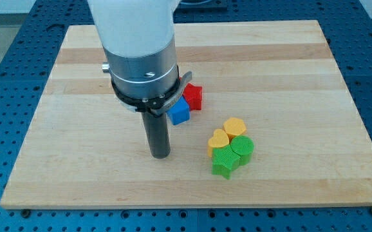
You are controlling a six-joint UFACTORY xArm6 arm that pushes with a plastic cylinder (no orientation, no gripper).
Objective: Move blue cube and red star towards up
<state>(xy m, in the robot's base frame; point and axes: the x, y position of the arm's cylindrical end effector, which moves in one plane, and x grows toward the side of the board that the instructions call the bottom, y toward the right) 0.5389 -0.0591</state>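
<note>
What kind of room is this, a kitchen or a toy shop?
Neither, most likely a robot lab. A wooden board lies on a blue bench full of holes, and a robot's rod, my tip, stands by little plastic blocks like the blue cube.

There is one camera only, so no part of the scene is shared with a second view. It looks from above and from the front, tilted downward onto the wooden board (pixel 289 77), whose far edge lies at the view's top. All four edges of the board are visible, with blue perforated table (pixel 6 58) around it. The arm (pixel 138 45) stands close to the lens and looks large; my tip (pixel 159 156) is below it, near the middle of the view.
</note>
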